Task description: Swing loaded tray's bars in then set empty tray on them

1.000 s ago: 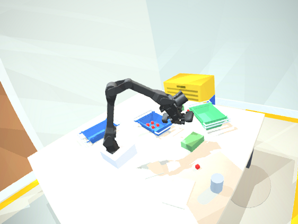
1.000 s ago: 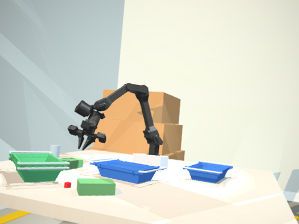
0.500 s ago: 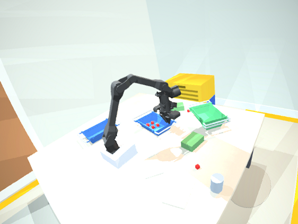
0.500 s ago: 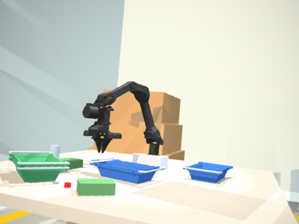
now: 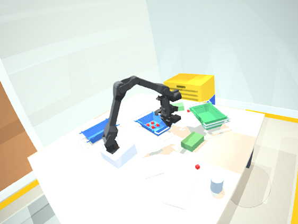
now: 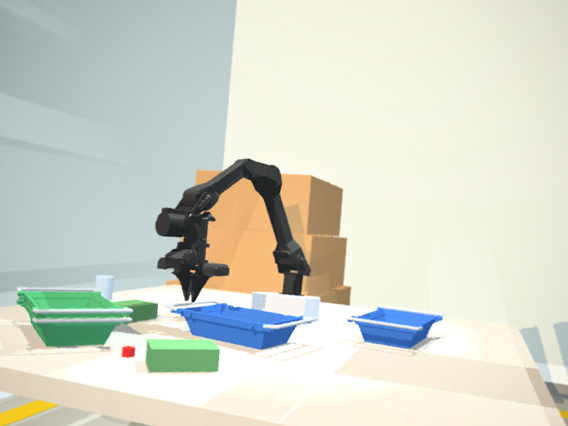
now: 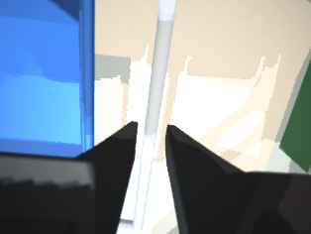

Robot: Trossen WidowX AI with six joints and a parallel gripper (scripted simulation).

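The loaded tray [image 5: 149,118] [image 6: 222,331] [image 7: 87,74] is blue, holds several small red blocks and stands upright. One wire bar [image 5: 163,131] [image 6: 195,304] [image 7: 157,74] is swung out over the end nearest my gripper. The other bar [image 6: 288,325] is out over the opposite end. The empty blue tray [image 5: 95,131] [image 6: 393,335] stands upright, apart from it, with its bars out. My gripper [image 5: 169,125] [image 6: 191,301] [image 7: 152,130] points down, slightly open and empty. Its fingertips are above the near bar, which shows between them in the wrist view; the height gap is hard to tell.
Stacked green trays [image 5: 209,113] [image 6: 74,328] stand beyond the gripper. Green blocks [image 5: 192,142] [image 6: 181,355] [image 7: 299,129] lie near the loaded tray. Loose red cubes [image 5: 197,167] [image 6: 127,351], a grey-blue cylinder [image 5: 216,185] [image 6: 105,286] and a yellow cabinet [image 5: 206,86] are farther off.
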